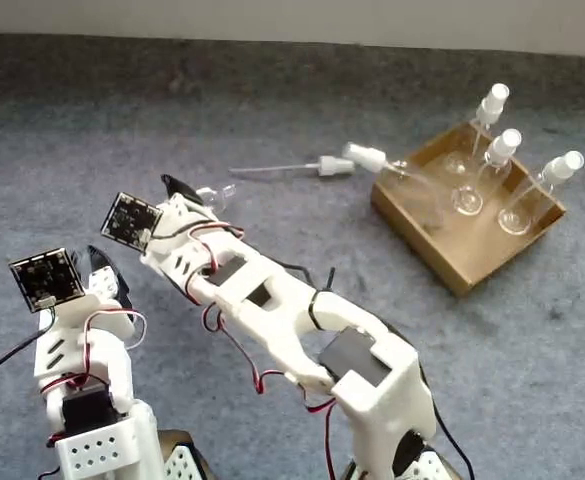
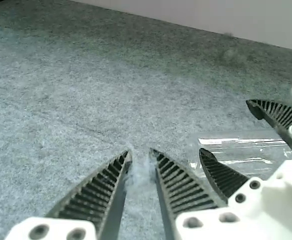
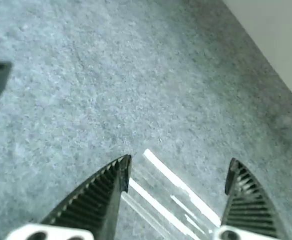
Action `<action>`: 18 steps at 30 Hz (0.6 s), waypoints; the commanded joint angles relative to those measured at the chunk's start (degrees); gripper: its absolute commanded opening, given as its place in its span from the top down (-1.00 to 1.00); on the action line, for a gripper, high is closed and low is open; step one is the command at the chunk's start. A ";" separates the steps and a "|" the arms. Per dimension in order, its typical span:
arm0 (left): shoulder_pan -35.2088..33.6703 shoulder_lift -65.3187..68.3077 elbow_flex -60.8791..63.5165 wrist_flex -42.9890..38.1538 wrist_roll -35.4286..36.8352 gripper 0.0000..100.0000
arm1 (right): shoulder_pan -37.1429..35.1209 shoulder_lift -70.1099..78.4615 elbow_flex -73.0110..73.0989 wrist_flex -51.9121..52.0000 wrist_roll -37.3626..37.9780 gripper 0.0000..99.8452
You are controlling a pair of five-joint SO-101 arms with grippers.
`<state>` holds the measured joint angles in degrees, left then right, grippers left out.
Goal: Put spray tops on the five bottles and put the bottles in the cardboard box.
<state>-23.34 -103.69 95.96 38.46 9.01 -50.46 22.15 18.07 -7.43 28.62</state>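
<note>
Obs.: right pincer (image 3: 179, 161) has jaws wide, with one clear plastic bottle (image 3: 170, 200) lying flat between them on the grey carpet (image 3: 111, 75); contact not discernible. The left pincer (image 2: 141, 151) has jaws narrow with nothing between them, and sits just beside the right pincer. One loose white spray top (image 1: 330, 167) with a thin tube lies beyond the right pincer. Farther that way is one brown cardboard box (image 1: 442, 258) with four capped clear bottles: three upright bottles (image 1: 502, 148) and one leaning bottle (image 1: 372, 160) over its rim. Bottles total: five.
</note>
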 commanded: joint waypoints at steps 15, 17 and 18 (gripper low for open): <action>1.01 -0.22 1.19 -1.32 0.26 0.99 | -0.22 -1.10 -0.57 11.03 -0.70 0.48; 1.01 -0.22 1.19 -1.32 0.26 0.99 | 0.22 -1.80 -0.92 11.12 -0.70 0.48; 1.01 -0.22 1.19 -1.32 0.26 0.99 | 0.84 -2.77 -0.92 11.12 -0.79 0.48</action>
<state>-23.34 -103.69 95.96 38.29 9.01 -50.46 22.59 17.98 2.59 28.53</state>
